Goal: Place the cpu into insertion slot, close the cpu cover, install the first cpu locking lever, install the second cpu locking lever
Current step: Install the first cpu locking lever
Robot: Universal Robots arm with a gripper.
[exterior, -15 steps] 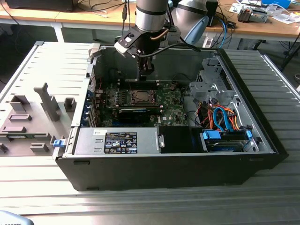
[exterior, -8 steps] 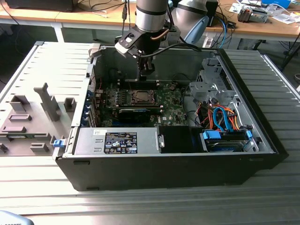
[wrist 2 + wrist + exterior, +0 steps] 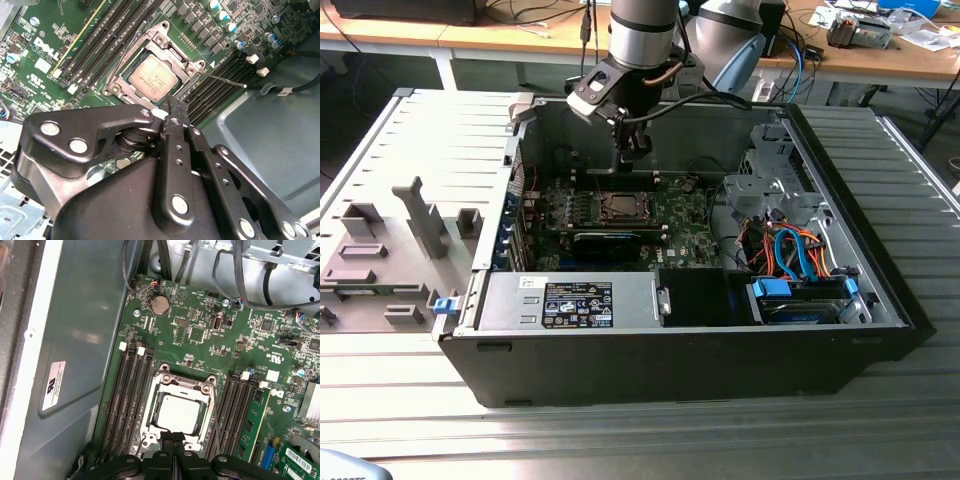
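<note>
Nearest in the exterior view: ridged grey tabletop [image 3: 620, 440], carrying an open black computer case [image 3: 670, 370] laid on its side. Just inside the near wall: silver power supply [image 3: 630, 300] toward the exterior view's left, drive bay with blue and orange cables [image 3: 790, 250] toward its right. Beside the case, on the exterior view's left: grey fixture tray [image 3: 380, 250] with upright blocks. Further in: green motherboard [image 3: 685, 225] on the case floor, insertion slot [image 3: 620, 207] near its middle. In both wrist views: cpu [image 3: 179, 412] [image 3: 154, 77] seated in the insertion slot, dull silver top facing up. Around it: cpu cover [image 3: 184, 386], down flat, chip top visible through the window. On both sides of the slot: long black memory slots [image 3: 127, 395]. In the second wrist view: thin silver locking lever [image 3: 225, 79] angled out from the slot, free end over the memory slots. Over one edge of the slot: hand [image 3: 632, 150] [image 3: 173, 436] [image 3: 174, 107], clenched, black fingertips pressed together with nothing between them; contact with the cover not determinable. Beyond the case: grey arm [image 3: 645, 30] rising out of frame, wooden desks [image 3: 520, 35] with cables behind.
</note>
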